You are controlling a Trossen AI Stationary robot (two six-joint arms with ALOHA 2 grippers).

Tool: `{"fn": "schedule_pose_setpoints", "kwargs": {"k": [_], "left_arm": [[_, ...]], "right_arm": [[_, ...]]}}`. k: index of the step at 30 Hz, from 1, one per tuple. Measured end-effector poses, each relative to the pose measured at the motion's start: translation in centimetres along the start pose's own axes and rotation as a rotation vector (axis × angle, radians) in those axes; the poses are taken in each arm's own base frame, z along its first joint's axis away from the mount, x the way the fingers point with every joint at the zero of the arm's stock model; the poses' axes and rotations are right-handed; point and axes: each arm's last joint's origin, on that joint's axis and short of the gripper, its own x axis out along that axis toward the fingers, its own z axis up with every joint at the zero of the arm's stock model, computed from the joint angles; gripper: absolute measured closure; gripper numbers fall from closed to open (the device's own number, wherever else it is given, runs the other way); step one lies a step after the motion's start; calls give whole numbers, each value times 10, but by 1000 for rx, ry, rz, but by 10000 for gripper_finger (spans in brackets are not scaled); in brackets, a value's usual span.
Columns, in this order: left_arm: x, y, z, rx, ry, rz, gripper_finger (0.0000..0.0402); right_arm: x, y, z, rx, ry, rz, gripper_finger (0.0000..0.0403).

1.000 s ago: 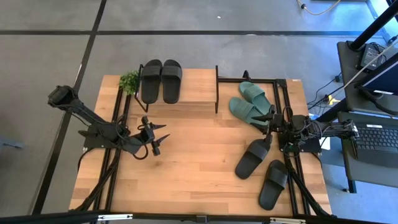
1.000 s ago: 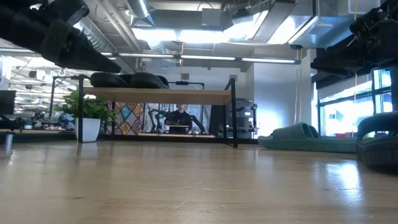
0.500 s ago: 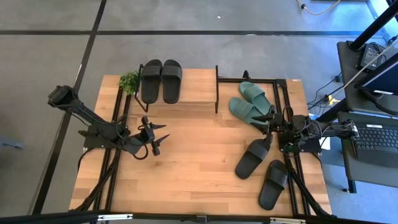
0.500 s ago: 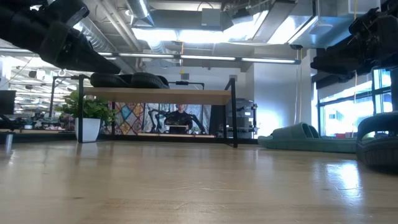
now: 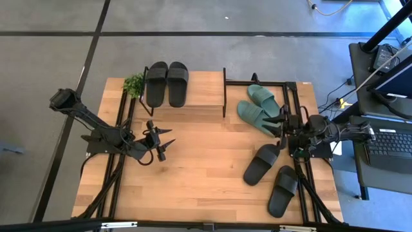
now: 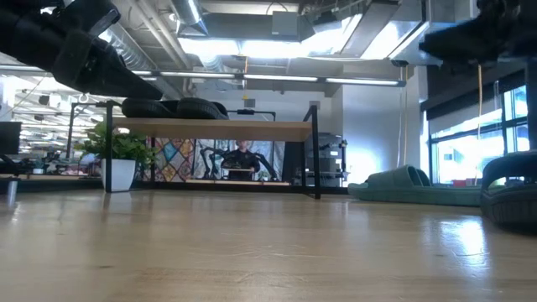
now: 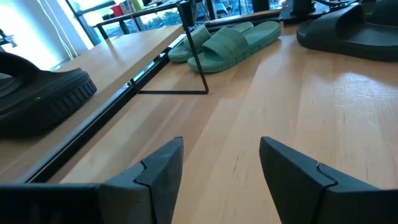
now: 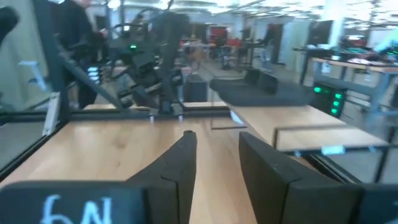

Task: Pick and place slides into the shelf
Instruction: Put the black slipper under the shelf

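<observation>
Two black slides (image 5: 166,84) lie side by side on the shelf's wooden top board (image 5: 205,90), soles down; the low view shows them above the shelf (image 6: 214,130). Two teal slides (image 5: 257,106) lie on the table right of the shelf. Two more black slides (image 5: 261,164) (image 5: 283,190) rest near the table's right edge. My right gripper (image 5: 282,126) hovers open between the teal pair and the nearer black slide, touching nothing. My left gripper (image 5: 168,140) waits open over the table's left half, its fingers (image 7: 165,165) pointing toward the teal slides (image 7: 227,40).
A small potted plant (image 5: 134,84) stands at the shelf's left end. Thin black frame legs (image 7: 193,56) hold up the shelf, with open space under the board (image 6: 214,164). Black rails run along both table sides (image 5: 122,122). Bare wood lies mid-table (image 5: 206,161).
My right gripper has risen. In the low view its arm has climbed toward the top of the picture. The slides lie as before.
</observation>
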Motion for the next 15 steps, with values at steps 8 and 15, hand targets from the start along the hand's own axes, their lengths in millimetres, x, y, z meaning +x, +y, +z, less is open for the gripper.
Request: {"fn": "schedule_pose_setpoints", "kwargs": {"k": [8,15], "left_arm": [[0,0,0,0,-1,8,198],[0,0,0,0,-1,9,198]], "right_arm": [[39,13,49,-101,211,92,281],[86,41,76,4,684,120,281]]}}
